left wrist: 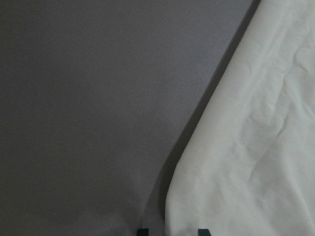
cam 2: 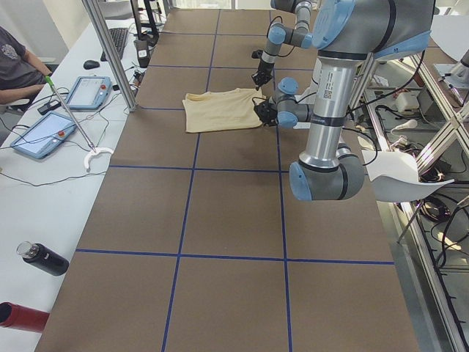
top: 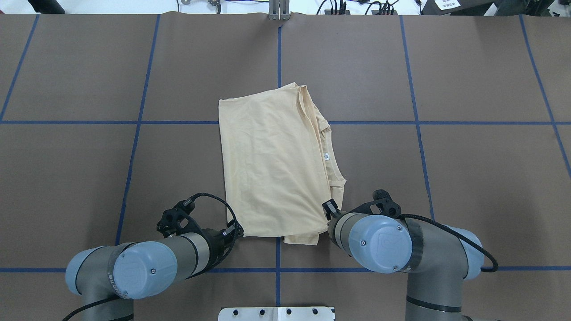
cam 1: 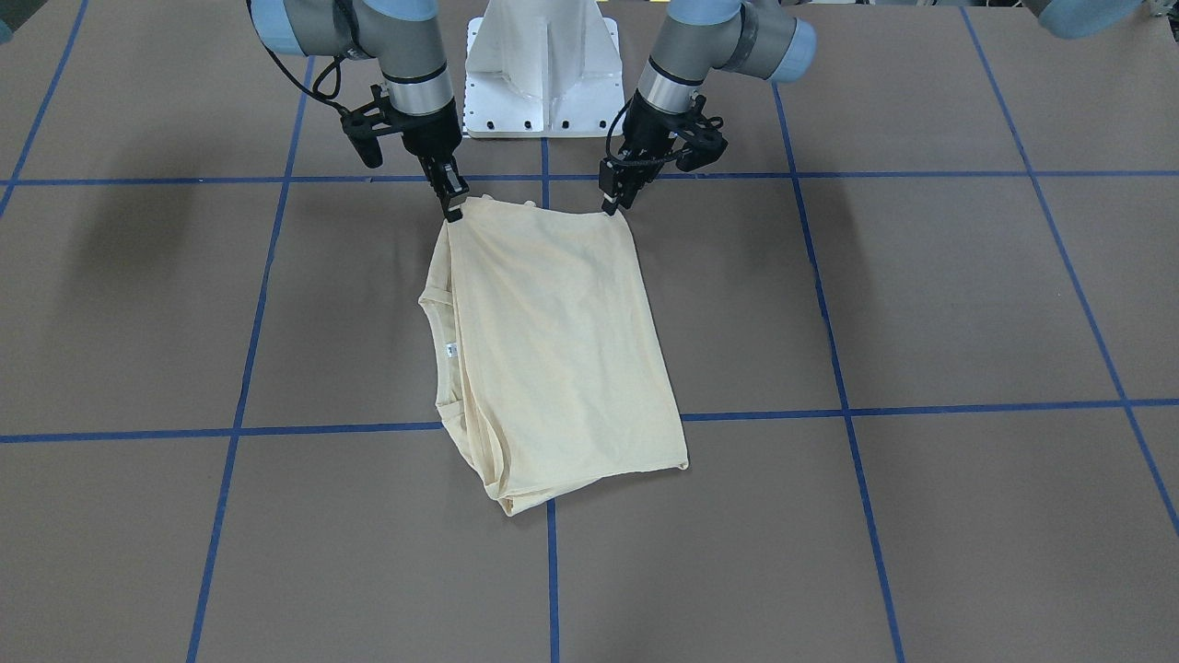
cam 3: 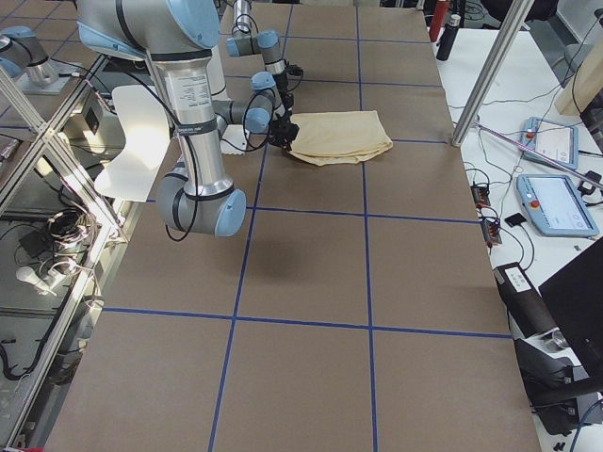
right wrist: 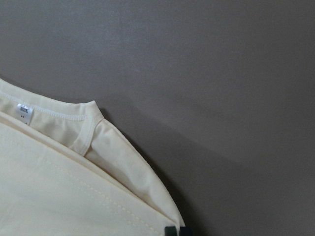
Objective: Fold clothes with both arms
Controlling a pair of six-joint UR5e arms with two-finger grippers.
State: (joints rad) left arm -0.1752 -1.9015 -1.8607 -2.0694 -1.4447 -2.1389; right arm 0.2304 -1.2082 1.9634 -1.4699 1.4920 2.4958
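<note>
Shirt (top: pixel 272 169) of pale cream-yellow colour lies folded into a rough rectangle on the brown table (top: pixel 468 178). It is near the middle of the table, across the blue tape lines (top: pixel 446 122) and just in front of the white pedestal (cam 1: pixel 543 74). The round collar (right wrist: pixel 59 115) with the small white tag (right wrist: pixel 23 111) peeks out along the folded edge on the robot's right side.

Both grippers are at the edge of the shirt nearest to the robot, one at each corner. The right gripper (cam 1: pixel 452 214) stands over the corner on the collar side. In its wrist view the two dark fingertips (right wrist: pixel 170 230) are almost together, and the very corner of the cloth ends between them. We judge that they pinch the shirt there.

The left gripper (cam 1: pixel 610 207) is at the other corner. In its wrist view the fingertips (left wrist: pixel 142 231) stand clearly apart. The rounded edge of the cloth goes down between them, nearer to one finger, and we cannot see that they press it.

Between the two grippers the near edge runs almost straight. The rest of the shirt lies flat on the table, away from the fingers.
</note>
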